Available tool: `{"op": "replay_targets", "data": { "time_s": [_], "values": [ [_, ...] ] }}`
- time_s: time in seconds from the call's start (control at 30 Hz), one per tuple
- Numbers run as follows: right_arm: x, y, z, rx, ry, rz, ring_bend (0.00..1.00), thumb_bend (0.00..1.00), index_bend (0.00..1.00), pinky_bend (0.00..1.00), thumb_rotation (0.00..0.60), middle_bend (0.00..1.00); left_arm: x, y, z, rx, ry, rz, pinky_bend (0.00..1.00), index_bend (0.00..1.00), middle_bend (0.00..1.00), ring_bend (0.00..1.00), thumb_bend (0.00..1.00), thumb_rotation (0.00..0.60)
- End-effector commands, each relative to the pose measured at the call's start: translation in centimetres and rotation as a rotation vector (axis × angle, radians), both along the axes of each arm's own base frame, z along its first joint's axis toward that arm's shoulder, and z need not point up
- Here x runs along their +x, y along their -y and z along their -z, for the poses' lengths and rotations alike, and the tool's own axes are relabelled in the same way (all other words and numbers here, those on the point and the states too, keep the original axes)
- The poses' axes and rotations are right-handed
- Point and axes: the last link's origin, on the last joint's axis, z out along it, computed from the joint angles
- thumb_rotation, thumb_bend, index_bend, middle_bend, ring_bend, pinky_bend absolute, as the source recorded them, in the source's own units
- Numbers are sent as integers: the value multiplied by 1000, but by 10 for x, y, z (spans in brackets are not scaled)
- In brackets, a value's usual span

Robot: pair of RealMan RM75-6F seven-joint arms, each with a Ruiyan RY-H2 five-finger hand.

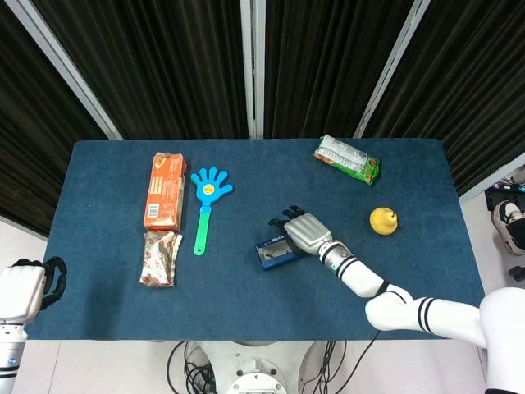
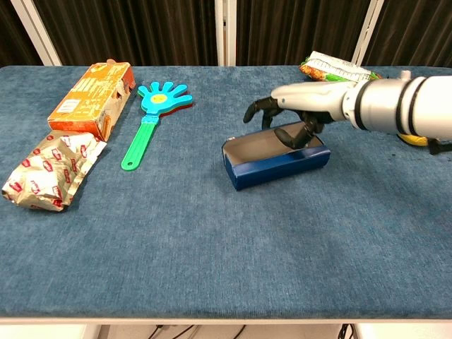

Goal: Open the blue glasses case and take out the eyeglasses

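Fingers (image 2: 291, 134) curled over open blue glasses case (image 2: 275, 161), right hand (image 2: 300, 113)

The table (image 2: 212, 240) wears a matt blue cloth with a short, slightly fuzzy nap. The blue glasses case (image 2: 275, 164) looks like smooth card or plastic with a faint sheen. The right hand (image 2: 296, 116) has a silvery, satin shell and black fingers. The hand-shaped clapper (image 2: 152, 116) is glossy plastic. The orange box (image 2: 92, 99) is matt cardboard; the wrapped packet (image 2: 49, 169) is crinkled, shiny foil-like wrap.
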Motion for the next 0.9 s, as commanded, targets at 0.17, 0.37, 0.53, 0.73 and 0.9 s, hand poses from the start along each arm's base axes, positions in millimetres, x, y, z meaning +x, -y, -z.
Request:
{"op": "replay_targets", "data": {
  "time_s": [0.17, 0.37, 0.53, 0.73, 0.9],
  "values": [
    [18, 27, 9, -71, 14, 38, 3, 523, 48, 0, 600, 200, 0, 0, 0, 0, 2, 0, 511, 780, 814, 664, 311, 600],
    [27, 0, -4, -73, 115, -36, 0, 559, 13, 0, 600, 179, 0, 0, 0, -2, 3, -1, 511, 780, 814, 664, 311, 600],
    [20, -42, -18, -14, 188, -159, 0, 611, 8, 0, 600, 249, 0, 0, 0, -1, 2, 1, 512, 780, 814, 664, 310, 600],
    [0, -73, -13, 38, 151, -265, 0, 498, 10, 0, 600, 243, 0, 0, 0, -1, -1, 1, 511, 780, 814, 664, 311, 600],
    [-1, -71, 3, -13, 103, -312, 0, 92, 0, 0, 600, 125, 0, 0, 0, 0, -1, 2, 511, 780, 814, 664, 311, 600]
  ]
}}
